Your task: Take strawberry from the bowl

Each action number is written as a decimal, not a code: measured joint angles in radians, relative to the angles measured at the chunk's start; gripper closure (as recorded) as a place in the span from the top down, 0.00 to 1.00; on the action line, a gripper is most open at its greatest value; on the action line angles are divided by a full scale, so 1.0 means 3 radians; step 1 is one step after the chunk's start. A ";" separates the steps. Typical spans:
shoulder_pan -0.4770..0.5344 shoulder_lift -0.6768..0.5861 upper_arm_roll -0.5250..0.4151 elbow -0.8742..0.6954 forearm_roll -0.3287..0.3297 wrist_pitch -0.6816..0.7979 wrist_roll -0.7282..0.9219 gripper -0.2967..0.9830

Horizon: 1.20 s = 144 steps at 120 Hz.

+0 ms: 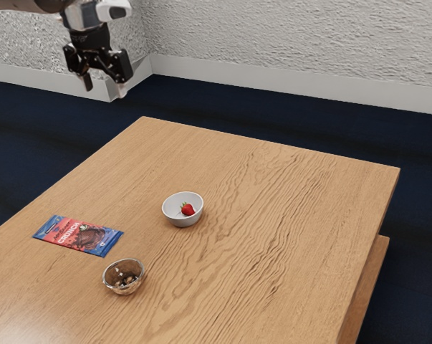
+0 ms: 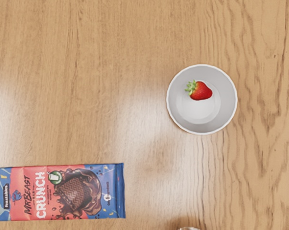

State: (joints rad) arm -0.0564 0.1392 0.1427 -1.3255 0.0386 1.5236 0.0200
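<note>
Gripper [image 1: 105,90], wide and empty, well above tabletop [image 1: 309,215]; strawberry [image 2: 200,91] off-centre in white bowl [image 2: 227,103], inward from tabletop's far corner in the exterior view; likely hazard: white bowl tipped by rim contact on descent, from strawberry's nearness to the wall.

Ext. view: arm [image 1: 22,6] is running off the edge approx. 10 o'clock, table [image 1: 309,215] approx. 7 o'clock. Glass bowl [image 1: 114,287], approx. 7 o'clock, is holding bits too small to ID. Wrist view: edge is cutting off most of glass bowl, plus one end of choc. bar [image 2: 58,192], whose tiniest print is proving illegible.
</note>
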 joint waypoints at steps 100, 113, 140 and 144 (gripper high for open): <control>-0.0022 0.0965 -0.0010 -0.0405 -0.0305 0.1197 -0.2779 0.75; -0.0020 0.1102 -0.0010 -0.0413 -0.0357 0.1340 -0.3121 0.75; -0.0071 0.1171 -0.0010 -0.0648 -0.0391 0.1601 -0.3666 0.75; -0.0079 0.1170 -0.0010 -0.0676 -0.0393 0.1633 -0.3735 0.73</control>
State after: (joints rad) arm -0.0801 0.4902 0.1396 -1.5283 -0.0792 2.0135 -1.1006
